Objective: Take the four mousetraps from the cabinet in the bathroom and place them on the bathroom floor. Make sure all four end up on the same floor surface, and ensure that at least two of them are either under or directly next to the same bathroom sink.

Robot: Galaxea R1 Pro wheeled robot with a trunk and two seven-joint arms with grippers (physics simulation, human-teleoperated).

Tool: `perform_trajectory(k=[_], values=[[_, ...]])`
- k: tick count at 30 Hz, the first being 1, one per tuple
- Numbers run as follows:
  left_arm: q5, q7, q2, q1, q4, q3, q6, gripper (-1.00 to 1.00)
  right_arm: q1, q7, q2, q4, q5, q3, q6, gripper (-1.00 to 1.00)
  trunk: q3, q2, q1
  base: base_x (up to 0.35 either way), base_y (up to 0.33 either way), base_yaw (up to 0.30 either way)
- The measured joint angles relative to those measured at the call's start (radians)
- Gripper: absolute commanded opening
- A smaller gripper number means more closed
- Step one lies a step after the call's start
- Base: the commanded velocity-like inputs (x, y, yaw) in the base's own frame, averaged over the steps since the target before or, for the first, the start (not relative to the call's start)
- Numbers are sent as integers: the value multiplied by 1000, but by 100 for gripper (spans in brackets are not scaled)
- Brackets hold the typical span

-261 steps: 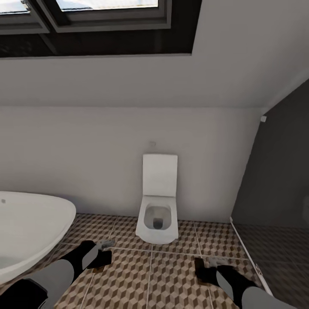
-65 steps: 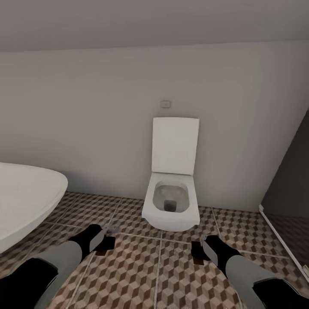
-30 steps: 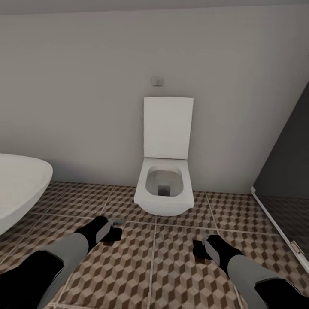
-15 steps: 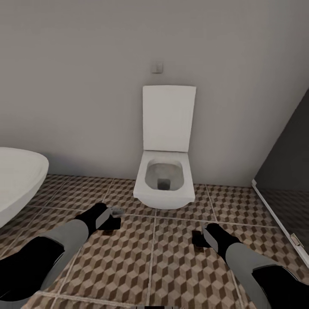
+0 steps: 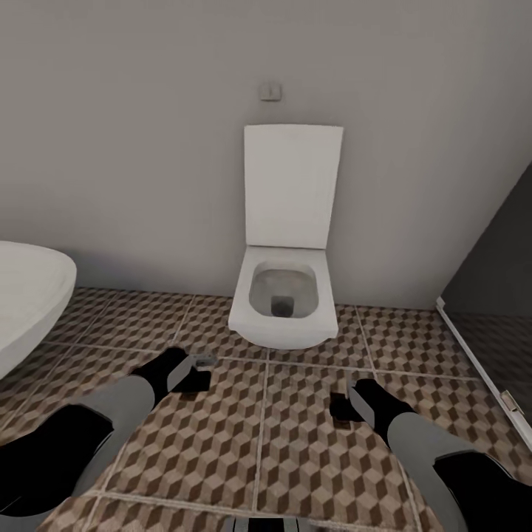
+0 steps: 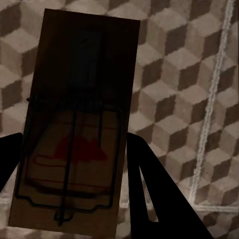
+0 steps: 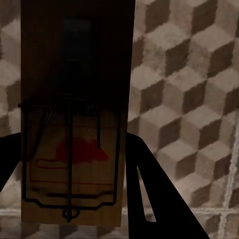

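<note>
So rn each arm's carrying one trap. Left wrist cam: flat tan-brown wooden mousetrap (image 6: 74, 129) w/ dark wire spring bar and a red mouse print, pinched between the two black fingers (image 6: 149, 194) of the left gripper (image 6: 69, 164), jaws clamped on its sides near one short end. Its long axis runs straight out along the fingers, so most of the board sticks out past the tips.

Right side is the same deal: second tan wooden mousetrap (image 7: 74, 114) clamped in the right gripper (image 7: 69, 164), also pointing lengthwise away from the jaws.

Head cam shows both grippers low over the cube-pattern brown/beige tiled bathroom floor (image 5: 295, 458), left gripper (image 5: 193, 369), right one (image 5: 341, 408). Glossy white wall-hung toilet (image 5: 284, 295) w/ lid up is dead ahead, rounded white bathtub edge (image 5: 26, 295) at far left.

IMO the floor's right under both boards, but it needs the sink next.
</note>
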Motion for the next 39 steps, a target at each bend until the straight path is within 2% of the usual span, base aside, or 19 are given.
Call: perform_trajectory(k=[5, 8, 14, 20, 27, 39], values=[[-1, 0, -5, 0, 1, -1, -56, -100, 0, 0, 0, -1, 1, 0, -7, -100, -19, -1, 2, 0, 0, 0], [-2, -2, -9, 0, 1, -1, -130, -100, 0, 1, 1, -1, 1, 0, -67, -100, -31, -2, 4, 0, 0, 0], [-1, -5, -12, 0, 0, -1, -162, -100, 0, 3, 2, 0, 1, 0, -140, -100, -54, -3, 6, 0, 0, 0], [0, -7, -13, 2, -5, -1, -176, -100, 0, 3, 2, 0, 0, 0, -150, -100, -77, -5, 9, 0, 0, 0], [0, -7, -14, 8, -4, -1, -264, -100, 0, 4, 2, 0, 0, 0, -151, -100, -78, -5, 9, 0, 0, 0], [-1, -5, -13, 11, 0, -1, -291, -100, 0, 4, 2, 0, 0, 0, -151, -100, -78, -5, 9, 54, 0, 0]])
